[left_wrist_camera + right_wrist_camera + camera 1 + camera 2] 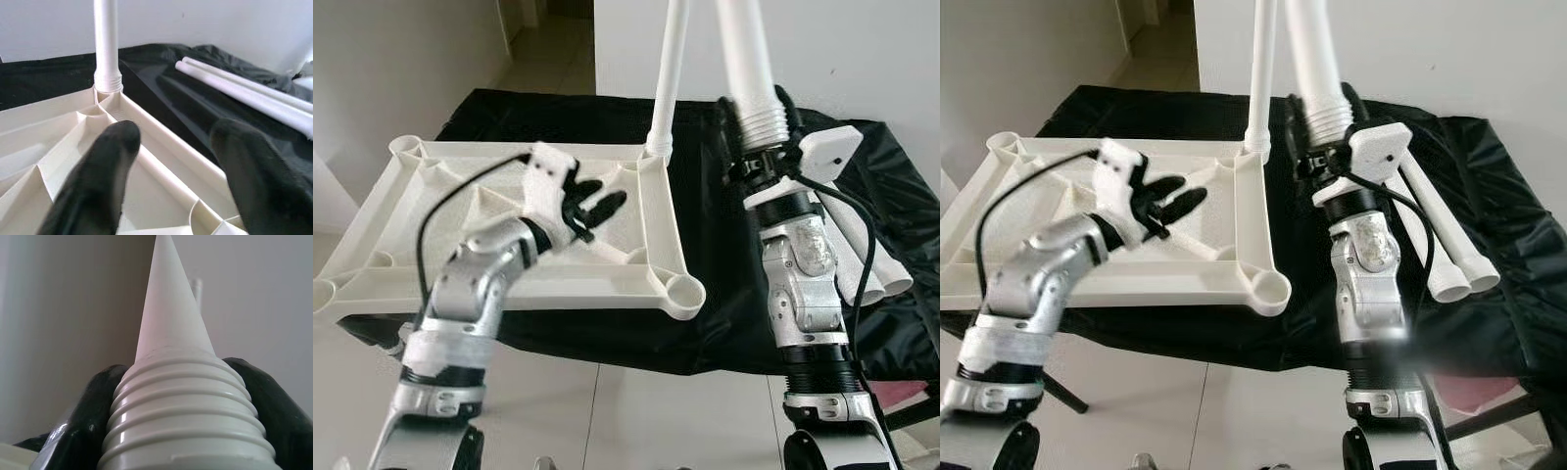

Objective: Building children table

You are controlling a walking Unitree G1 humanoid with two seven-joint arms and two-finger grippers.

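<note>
The white ribbed plastic tabletop (411,211) lay underside up on the black-draped table (724,294), toward its left. The left pincer (597,204) hovered over the tabletop's interior ribs, fingers (98,181) spread and holding nothing. One white plastic tube leg (668,78) stood upright, seated in the tabletop's far right corner socket. Just right of it, the right pincer (759,147) was clamped on a second white leg with a threaded end (183,411), held near vertical above the black cloth. Two more white legs (1449,235) lay side by side on the cloth at far right.
</note>
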